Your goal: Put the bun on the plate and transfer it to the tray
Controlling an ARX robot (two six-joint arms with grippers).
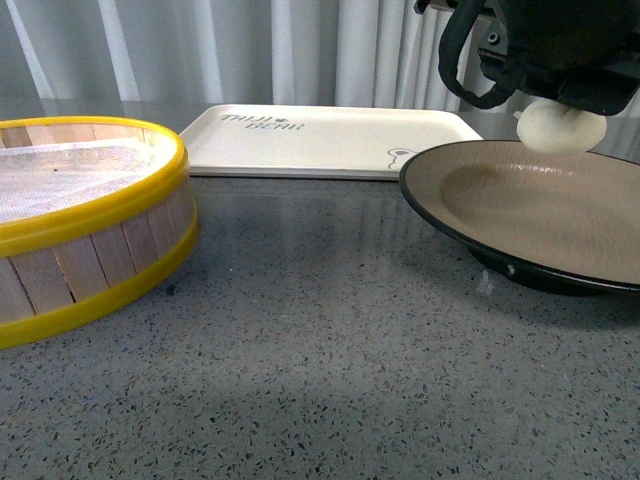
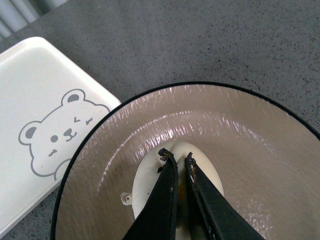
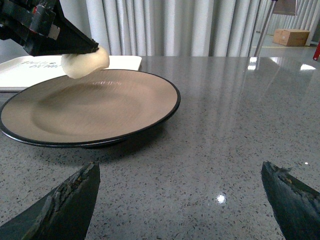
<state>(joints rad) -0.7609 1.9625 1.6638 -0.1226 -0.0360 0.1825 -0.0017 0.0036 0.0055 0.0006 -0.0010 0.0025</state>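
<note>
Count: 1 bun (image 1: 560, 128), 1 plate (image 1: 430, 200), 1 tray (image 1: 330, 140), 1 steamer (image 1: 90, 230), 2 pincers. All four on or over one grey speckled table (image 1: 330, 350).

Left pincer (image 2: 176, 157): clamped on the bun, fingertips (image 2: 167, 170) nearly together and pressed into the pleated top. Dough bulging out on both sides of the fingers.

Bun: held in the left pincer, directly under it, over the far inner part of the plate. Contact between bun and plate: cannot tell.

Plate: right below the left pincer, beige inside, black rim, standing on its low foot on the table. Only the bun over it.

Tray: just beside the left pincer, its near corner passing under the plate's rim in the left wrist view; touching or not, cannot tell. On it only grey lettering and a bear drawing.

Steamer: well apart from the left pincer, across the table from the plate. Inside, a white mesh liner (image 1: 70, 175).

Right pincer (image 3: 179, 170): fingers spread wide, gripping nothing, low over the table. Plate near, ahead of it.
</note>
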